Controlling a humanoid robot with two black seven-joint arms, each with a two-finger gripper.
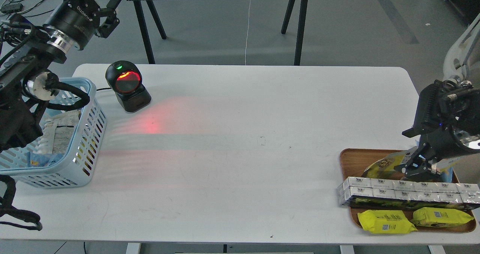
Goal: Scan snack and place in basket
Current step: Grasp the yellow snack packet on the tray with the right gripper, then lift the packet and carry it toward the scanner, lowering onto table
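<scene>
At about four o'clock from the table's middle, my right gripper is down over the brown wooden tray, its dark fingers set around the lower end of the snack, the small pouch whose yellow part and round bean picture show just left of the fingertips. I judge the jaws closed on it, or very nearly; the pouch lies tilted rather than upright, which suggests it is being gripped at one edge so the printed back can be turned outward for reading. It sits just behind the row of silver-white cartons, and two bright yellow pillow packs lie nearer me at five o'clock, apart from the grip. The scanner stands at ten o'clock, its red window angled down and toward the table's centre, throwing a red glow across the white table, so a code passed low through that patch should register. The basket waits at nine o'clock, just beside the scanner, already holding some packets. My left gripper hangs high at eleven o'clock, clear of the basket's mouth; its jaws look spread and empty.
</scene>
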